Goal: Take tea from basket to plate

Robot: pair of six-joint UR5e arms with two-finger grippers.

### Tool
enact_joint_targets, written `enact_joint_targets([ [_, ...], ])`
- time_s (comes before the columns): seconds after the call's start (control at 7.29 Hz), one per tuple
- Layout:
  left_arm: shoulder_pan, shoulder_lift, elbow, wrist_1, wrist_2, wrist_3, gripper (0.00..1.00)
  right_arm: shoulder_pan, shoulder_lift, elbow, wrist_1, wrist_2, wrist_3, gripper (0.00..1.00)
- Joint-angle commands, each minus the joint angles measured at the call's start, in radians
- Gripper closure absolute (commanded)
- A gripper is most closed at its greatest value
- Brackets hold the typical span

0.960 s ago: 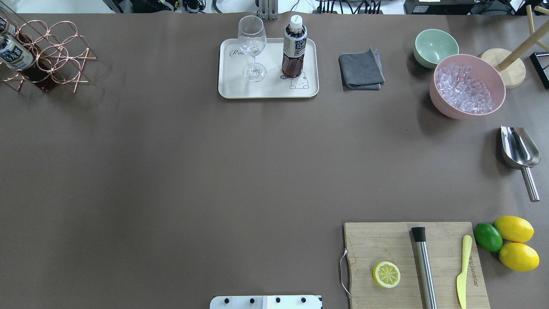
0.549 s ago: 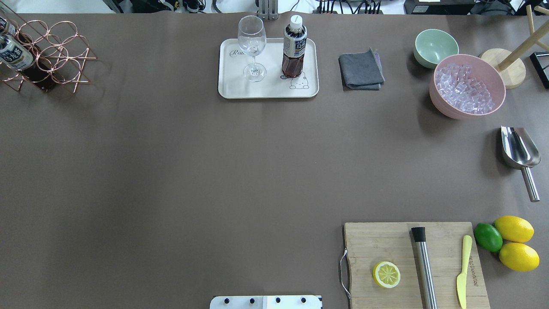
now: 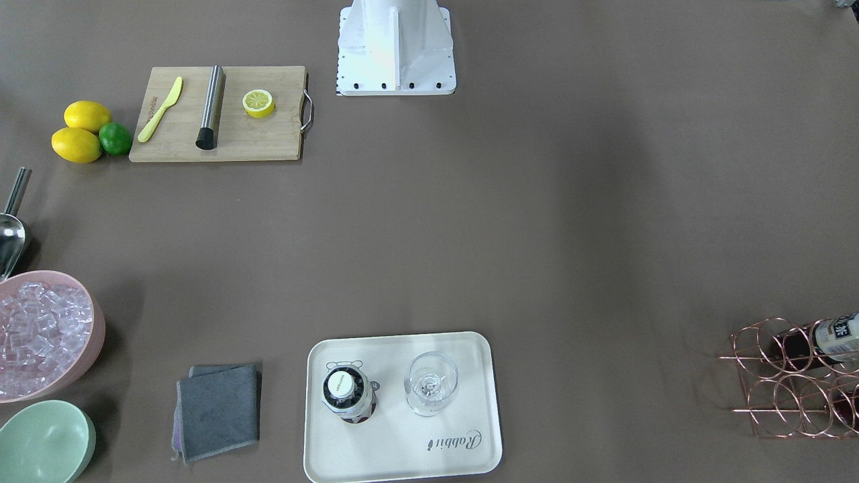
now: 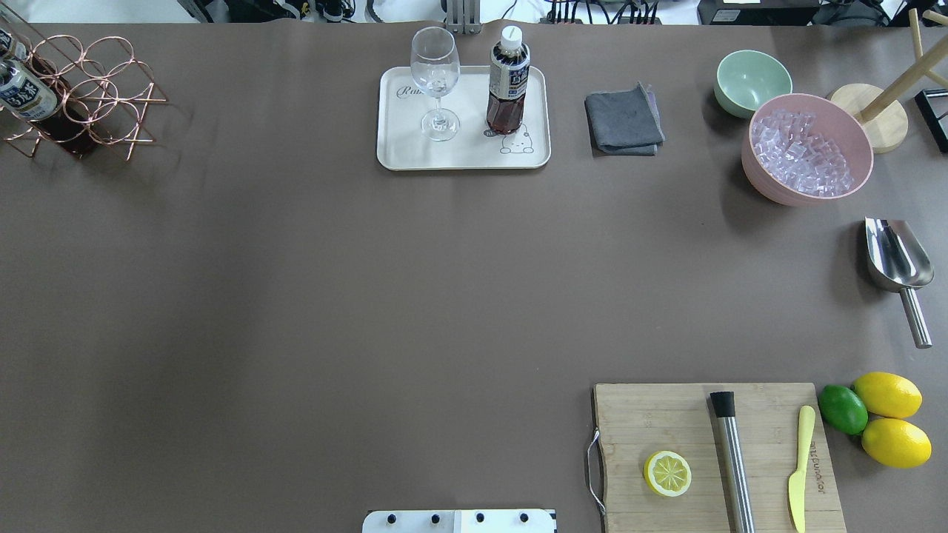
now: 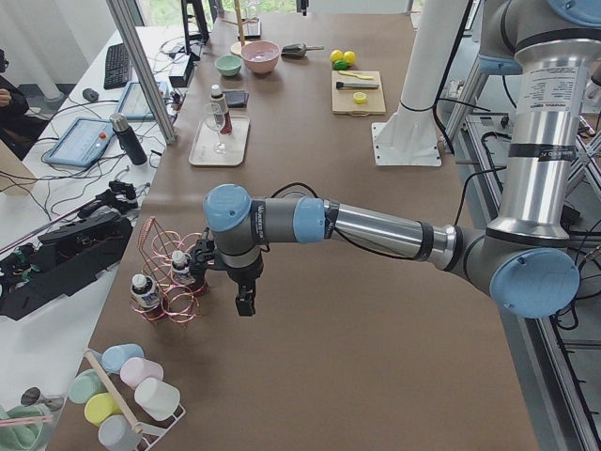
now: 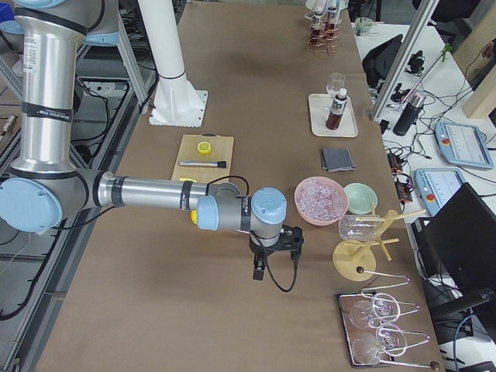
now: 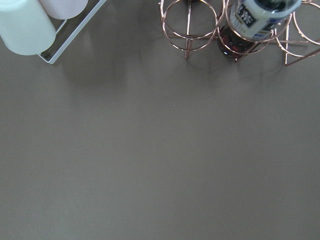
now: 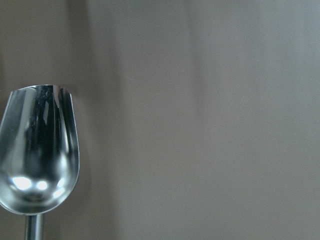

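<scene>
Brown surface (image 4: 296, 296): tea (image 4: 508, 81) upright on plate (image 4: 400, 152), beside glass (image 4: 435, 74). Well apart from plate: basket (image 4: 111, 89) with spare bottles (image 4: 26, 92), left pincer (image 5: 245, 303), opening not discernible. Judged placed; advised keeping clear of basket wires.

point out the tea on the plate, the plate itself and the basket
tea (image 4: 509, 78): overhead view, on its label
plate (image 4: 404, 144): overhead view, on a bare corner
basket (image 4: 83, 58): overhead view, on the wire where two rings meet
</scene>
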Motion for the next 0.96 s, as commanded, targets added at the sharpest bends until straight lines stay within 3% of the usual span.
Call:
enact_joint_targets([
  [0.0,0.001,0.0,0.023,-0.026,0.0,0.002,0.02,0.0,0.002,-0.003,0.0,0.001,0.0,0.0],
  [0.82,0.001,0.002,0.042,-0.025,-0.008,0.002,0.02,0.0,0.002,-0.002,0.0,0.001,-0.001,0.0],
])
